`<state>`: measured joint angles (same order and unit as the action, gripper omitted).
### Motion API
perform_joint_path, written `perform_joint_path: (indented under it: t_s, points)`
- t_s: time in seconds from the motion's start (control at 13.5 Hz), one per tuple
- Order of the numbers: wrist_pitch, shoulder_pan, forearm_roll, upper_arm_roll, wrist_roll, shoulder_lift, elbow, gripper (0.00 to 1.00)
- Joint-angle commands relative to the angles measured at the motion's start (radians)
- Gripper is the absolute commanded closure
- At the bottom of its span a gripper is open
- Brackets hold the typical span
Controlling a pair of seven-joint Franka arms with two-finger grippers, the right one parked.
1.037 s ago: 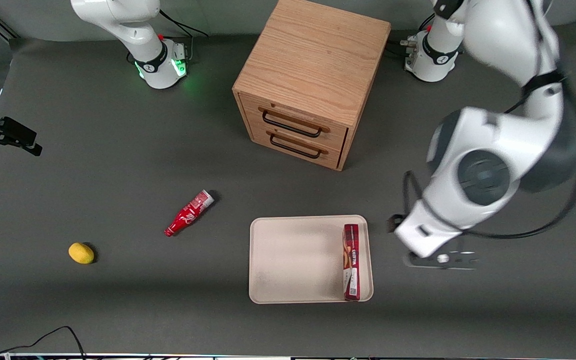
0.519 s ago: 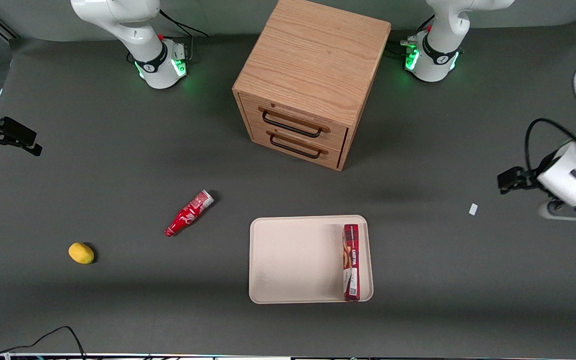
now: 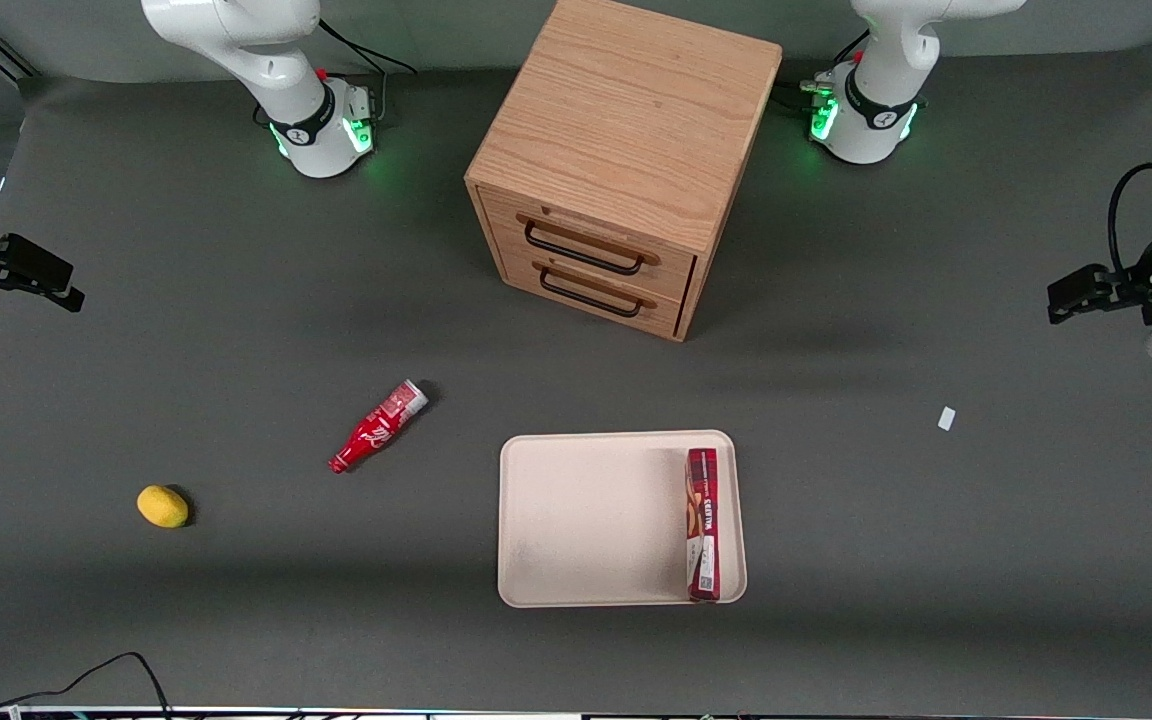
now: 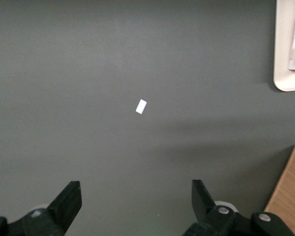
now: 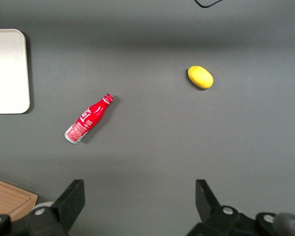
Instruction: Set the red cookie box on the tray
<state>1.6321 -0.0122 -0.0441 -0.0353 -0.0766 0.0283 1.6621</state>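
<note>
**Gripper empty, box lying on tray**

Gripper (image 4: pixel 136 206): fingers (image 4: pixel 69 201) spread wide apart, nothing btwn them, touching nothing. It hangs above bare table (image 3: pixel 236 300) at the working arm's end, well apart from the tray (image 3: pixel 586 520). In front view only the wrist end of the arm shows at the frame edge, w/ a black camera bracket and looped cable; gripper itself visible there. Wrist view looks straight down at the mat, so the hand points down.

Red cookie box (image 3: pixel 703 524) lies flat in the tray, along the rim toward the working arm's end, long side parallel to that rim, one end at the corner nearest the front camera. Rest of tray bare.

Small white scrap (image 3: pixel 946 418) on the mat, btwn tray and gripper, above the open fingers in wrist view (image 4: pixel 141 106).

Wooden drawer cabinet (image 3: pixel 626 160), both drawers shut, farther from front camera than the tray. Red bottle (image 3: pixel 378 426) on its side, and a yellow lemon (image 3: pixel 163 506), both toward the parked arm's end.
</note>
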Motion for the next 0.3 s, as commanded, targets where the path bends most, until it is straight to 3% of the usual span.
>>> perform_joint_path:
  t_s: [0.0,0.22]
  points:
    - [-0.05,0.006,0.05,0.006,0.015,-0.065,0.038,0.0]
    - [-0.084,0.001,0.047,0.014,0.055,-0.071,0.033,0.0]
